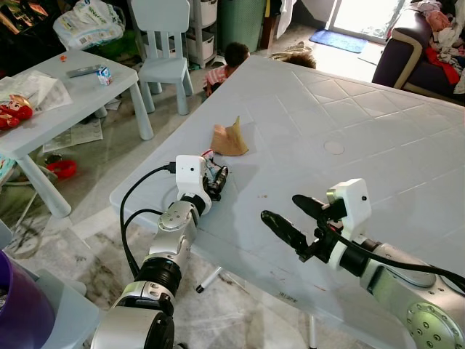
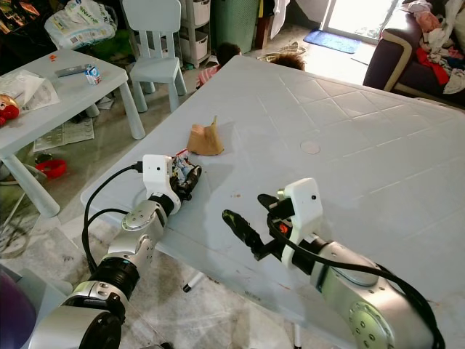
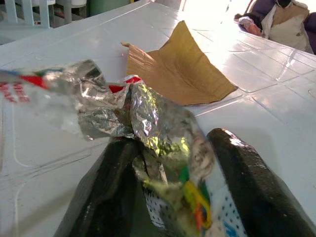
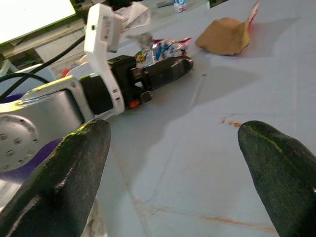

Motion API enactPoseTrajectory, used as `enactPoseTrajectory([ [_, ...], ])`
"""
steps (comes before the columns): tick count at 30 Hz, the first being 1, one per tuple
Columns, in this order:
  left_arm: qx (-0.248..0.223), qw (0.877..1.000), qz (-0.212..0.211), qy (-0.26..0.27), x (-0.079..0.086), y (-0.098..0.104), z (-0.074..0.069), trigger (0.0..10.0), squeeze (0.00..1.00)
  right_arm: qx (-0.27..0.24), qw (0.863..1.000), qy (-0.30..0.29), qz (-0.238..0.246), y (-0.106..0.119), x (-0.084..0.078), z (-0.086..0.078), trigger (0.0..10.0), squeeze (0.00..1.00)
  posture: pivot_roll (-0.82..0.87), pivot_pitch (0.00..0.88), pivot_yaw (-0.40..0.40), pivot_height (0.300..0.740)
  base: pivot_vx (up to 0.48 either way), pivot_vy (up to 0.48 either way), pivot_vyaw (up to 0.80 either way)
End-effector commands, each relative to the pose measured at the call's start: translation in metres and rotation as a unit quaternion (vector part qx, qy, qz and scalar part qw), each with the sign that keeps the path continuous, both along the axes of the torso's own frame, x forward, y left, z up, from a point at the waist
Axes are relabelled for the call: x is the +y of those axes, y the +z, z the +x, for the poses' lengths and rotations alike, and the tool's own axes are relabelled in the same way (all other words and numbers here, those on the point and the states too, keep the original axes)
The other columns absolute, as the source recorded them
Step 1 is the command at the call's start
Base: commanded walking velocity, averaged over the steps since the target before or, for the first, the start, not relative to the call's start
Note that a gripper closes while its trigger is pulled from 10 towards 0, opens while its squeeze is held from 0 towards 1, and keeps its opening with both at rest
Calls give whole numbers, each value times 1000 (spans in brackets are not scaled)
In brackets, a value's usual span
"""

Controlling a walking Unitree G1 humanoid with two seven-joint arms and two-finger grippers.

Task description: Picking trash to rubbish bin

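We see bright daylight from the doorway [image 1: 363,14] at upper right, glaring on the table [image 1: 349,109]. Soft shadows under both arms. Head views sharp, slightly bowed at the edges. Left wrist view: wrapper [image 3: 148,128] close and blurred, upper right blown out.

A large white plastic table [image 1: 349,123] with a moulded diamond pattern carried the things. A crumpled brown paper piece [image 1: 229,138] lay on it near its left edge. Just nearer than the paper, a crinkled foil wrapper [image 3: 148,123] was held in the left gripper at the table's left edge. Small reddish stains [image 4: 230,120] marked the surface right of the wrapper.
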State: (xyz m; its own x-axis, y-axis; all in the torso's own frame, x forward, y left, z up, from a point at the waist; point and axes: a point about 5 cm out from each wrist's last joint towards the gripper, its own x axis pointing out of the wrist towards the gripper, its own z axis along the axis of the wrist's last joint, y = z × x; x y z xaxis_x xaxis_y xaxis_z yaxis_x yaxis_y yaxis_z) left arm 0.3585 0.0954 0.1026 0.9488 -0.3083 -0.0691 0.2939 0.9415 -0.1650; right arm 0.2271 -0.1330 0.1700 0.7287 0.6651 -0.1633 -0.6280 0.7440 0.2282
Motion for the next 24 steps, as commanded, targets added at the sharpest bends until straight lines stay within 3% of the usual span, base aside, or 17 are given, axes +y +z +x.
enactPoseTrajectory([
  [1,3,1000,2,-7,-4,-1,0,0,0,7,1000,22,-4,0,1,-5,10000,0,-189,111,-86,740,0,0,0],
  [24,-20,1000,-2,2,-1,5,3,0,0,22,999,29,-19,-6,1,0,10000,0,-173,91,-85,740,0,0,0],
])
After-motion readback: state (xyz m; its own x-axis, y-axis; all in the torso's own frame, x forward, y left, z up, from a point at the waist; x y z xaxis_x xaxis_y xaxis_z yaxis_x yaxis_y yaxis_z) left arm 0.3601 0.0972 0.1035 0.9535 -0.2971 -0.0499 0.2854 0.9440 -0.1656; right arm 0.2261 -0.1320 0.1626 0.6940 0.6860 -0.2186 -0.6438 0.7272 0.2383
